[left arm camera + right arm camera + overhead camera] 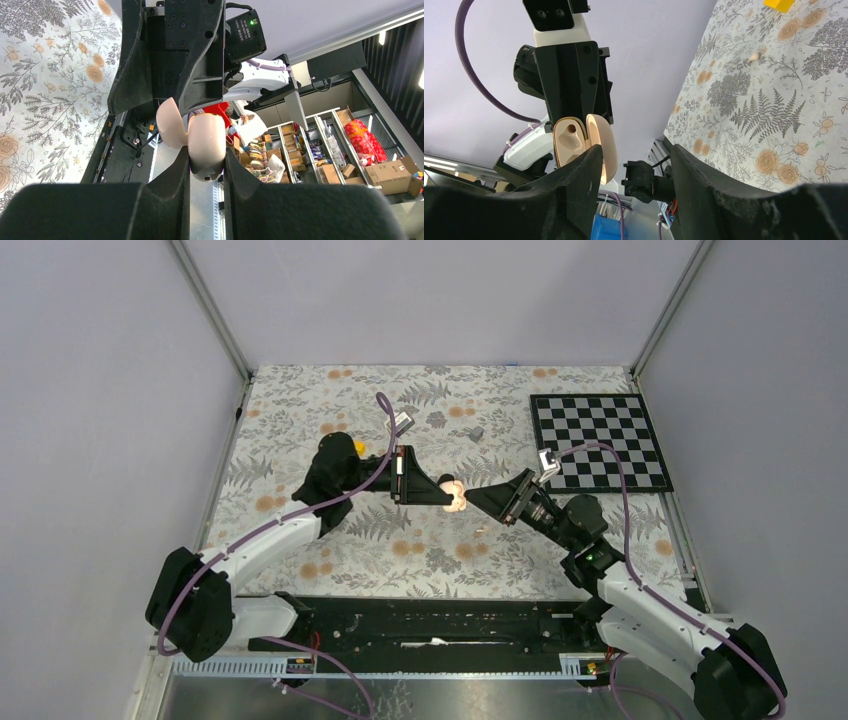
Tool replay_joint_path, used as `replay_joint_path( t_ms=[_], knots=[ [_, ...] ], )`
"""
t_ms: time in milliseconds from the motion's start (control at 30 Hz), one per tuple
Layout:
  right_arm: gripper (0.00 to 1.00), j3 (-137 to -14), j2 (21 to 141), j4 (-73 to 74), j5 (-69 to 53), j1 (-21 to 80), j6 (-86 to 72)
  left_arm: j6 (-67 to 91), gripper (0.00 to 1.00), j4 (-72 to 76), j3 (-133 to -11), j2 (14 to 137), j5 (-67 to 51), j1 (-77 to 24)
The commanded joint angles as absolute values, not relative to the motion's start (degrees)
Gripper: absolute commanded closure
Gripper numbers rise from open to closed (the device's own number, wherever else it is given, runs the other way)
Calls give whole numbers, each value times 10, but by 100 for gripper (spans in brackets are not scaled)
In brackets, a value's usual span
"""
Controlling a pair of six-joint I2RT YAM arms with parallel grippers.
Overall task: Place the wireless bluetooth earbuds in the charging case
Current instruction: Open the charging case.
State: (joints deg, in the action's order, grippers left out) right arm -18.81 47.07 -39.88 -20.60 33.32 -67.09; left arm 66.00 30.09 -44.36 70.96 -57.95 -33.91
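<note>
Top external view, contents by size:

- Table [300, 410], floral-patterned, lying beneath both sets of fingers.
- Chessboard [600, 440], flat on the table, beyond and outboard of the right fingers.
- Left fingers [175, 182], raised off the table and pinching one half of the charging case from both sides.
- Right fingers [704, 175], spread with a bare gap between them. The tips face the left fingers and sit just beside the case.
- Charging case [206, 142], pale beige, in the air between the left fingertips. Its lid [171, 122] is swung open towards the right fingers, and one round socket shows inside.
- Yellow block [357, 447], on the table behind the left fingers.
- Grey block [476, 433], on the table beyond both sets of fingertips.
- Earbuds: cannot be made out.
</note>
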Motion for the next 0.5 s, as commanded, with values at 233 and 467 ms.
replay_joint_path(
  t_ms=[233,467],
  knots=[
    [35,-216,426,-383,-232,325,-642,618,100,317,-447,703,-614,-341],
    [32,-230,408,-395,-308,320,-633,640,100,400,-452,729,-697,-341]
  ],
)
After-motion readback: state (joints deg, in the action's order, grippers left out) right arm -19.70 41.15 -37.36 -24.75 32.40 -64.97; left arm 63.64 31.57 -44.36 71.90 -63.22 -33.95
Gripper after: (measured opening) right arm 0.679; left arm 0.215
